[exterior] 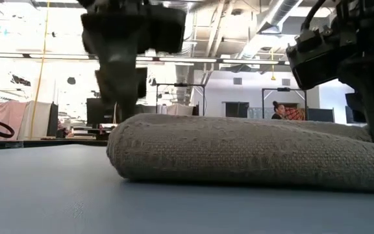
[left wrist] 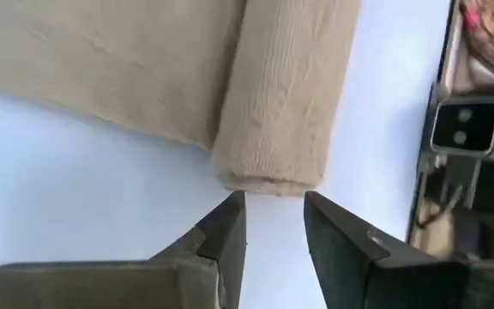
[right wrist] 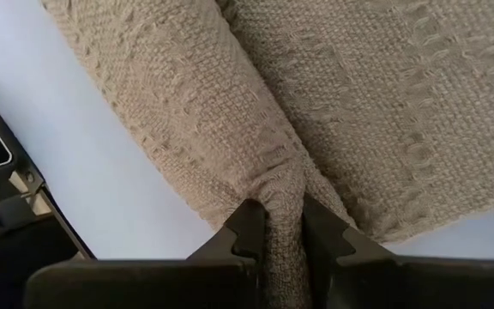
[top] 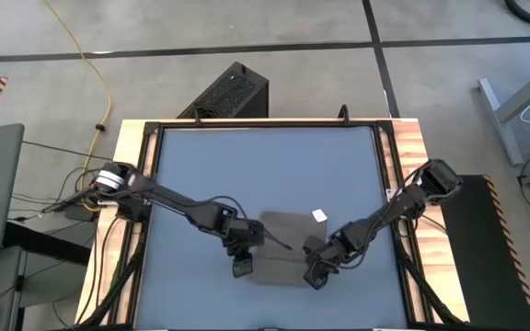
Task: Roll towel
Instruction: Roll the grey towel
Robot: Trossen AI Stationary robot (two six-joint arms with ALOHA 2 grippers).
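Observation:
The taupe towel lies on the blue table, with its small white tag at the far right edge. Its near part is rolled into a thick roll that rests on the table. My left gripper is open at the roll's left end, and its fingertips stand just short of that end. My right gripper is shut on the towel at the roll's right end. My right gripper pinches a bunched ridge of towel between its two fingers, where the roll meets the flat part at the right end. The fingers slant down from the table's right. One layer or several, I cannot tell. The towel lies on the table.
The table mat has bare room to the far side and left of the towel. A raised black frame and wooden border run around it. The low camera stands at the near edge. A person shows far off in the room.

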